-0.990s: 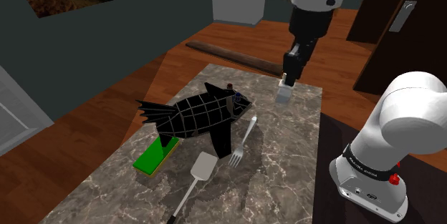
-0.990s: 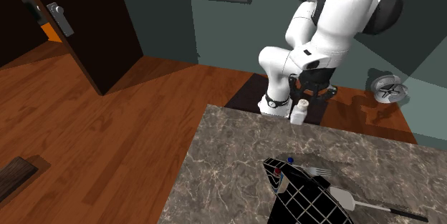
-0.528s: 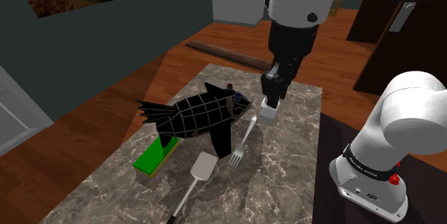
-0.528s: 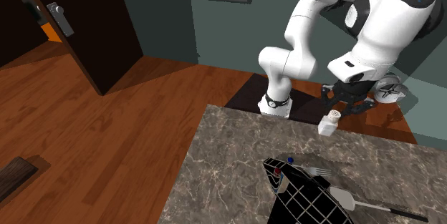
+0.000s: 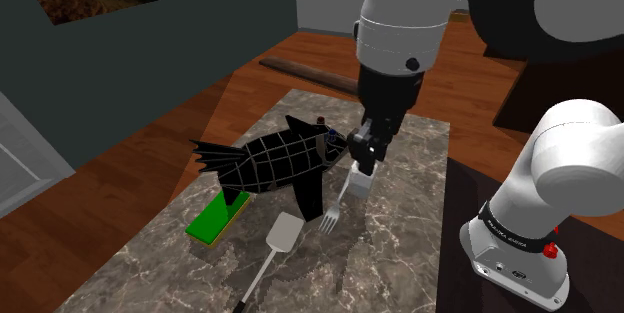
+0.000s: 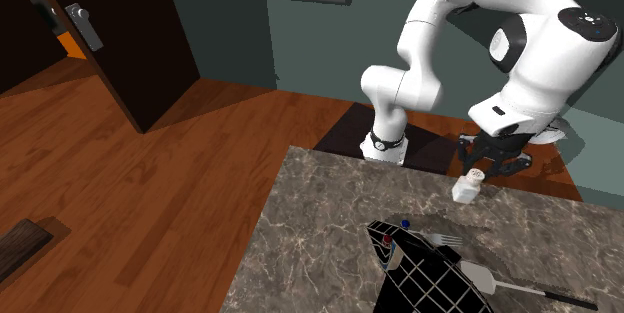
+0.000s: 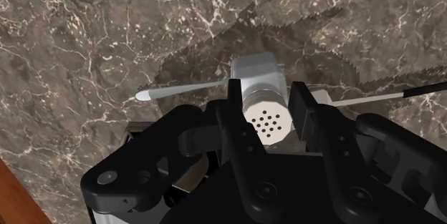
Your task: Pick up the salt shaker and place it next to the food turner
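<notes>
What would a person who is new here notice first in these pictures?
First the big black fish, standing in the middle of the marble table. Beside its head, the arm's black fingers clasp a white salt shaker over a fork.

— The salt shaker (image 5: 357,178)?
— White, squarish, perforated cap up; upright, clasped by the gripper (image 7: 266,109) above the marble top (image 5: 400,251).
— And the food turner (image 5: 272,253)?
— Flat on the marble, pale blade, thin handle, apart from the shaker.
</notes>
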You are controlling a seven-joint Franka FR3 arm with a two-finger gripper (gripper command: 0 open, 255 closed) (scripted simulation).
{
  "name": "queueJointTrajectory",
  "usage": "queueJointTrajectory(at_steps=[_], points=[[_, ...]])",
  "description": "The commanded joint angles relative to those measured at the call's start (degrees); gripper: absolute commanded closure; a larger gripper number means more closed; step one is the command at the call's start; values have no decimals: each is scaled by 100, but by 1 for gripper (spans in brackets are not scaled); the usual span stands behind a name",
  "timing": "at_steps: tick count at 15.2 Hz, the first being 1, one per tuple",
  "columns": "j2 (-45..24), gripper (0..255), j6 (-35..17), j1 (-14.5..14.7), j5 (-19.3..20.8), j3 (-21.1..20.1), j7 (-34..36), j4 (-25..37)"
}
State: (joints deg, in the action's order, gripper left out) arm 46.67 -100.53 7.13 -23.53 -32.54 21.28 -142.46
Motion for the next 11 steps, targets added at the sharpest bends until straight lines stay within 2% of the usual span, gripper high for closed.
queueJointTrajectory(at_steps=[1, 11], points=[[-10, 255, -156, 15, -49, -60, -9, -142], [-141, 255, -942, 80, -310, -382, -57, -792]])
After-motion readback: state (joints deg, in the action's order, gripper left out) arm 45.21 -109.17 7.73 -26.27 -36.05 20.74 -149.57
